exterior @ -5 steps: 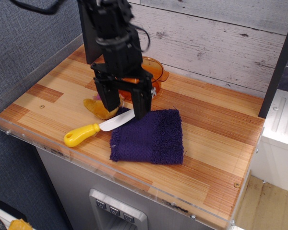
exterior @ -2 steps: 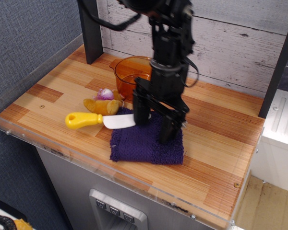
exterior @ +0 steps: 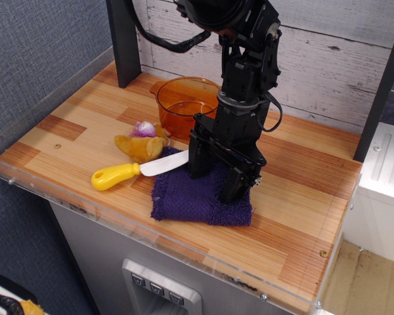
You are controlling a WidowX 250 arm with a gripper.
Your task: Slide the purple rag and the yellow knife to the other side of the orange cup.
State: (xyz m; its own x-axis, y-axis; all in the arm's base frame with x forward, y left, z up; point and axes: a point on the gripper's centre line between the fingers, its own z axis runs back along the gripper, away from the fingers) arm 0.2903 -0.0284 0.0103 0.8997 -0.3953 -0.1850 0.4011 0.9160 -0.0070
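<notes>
While gripper (exterior: 215,177) spreads on one purple rag (exterior: 198,196), one yellow knife (exterior: 136,172), one orange cup (exterior: 182,103).

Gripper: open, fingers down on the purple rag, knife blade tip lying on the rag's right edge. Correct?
Not quite. The observation.image view shows the yellow knife with its blade tip on the left edge of the purple rag, not the right. The gripper is open, fingers down on the rag.

Wooden table (exterior: 295,197): purple rag (exterior: 190,197), yellow knife (exterior: 128,173), orange cup (exterior: 180,102), plush toy (exterior: 139,143).
</notes>
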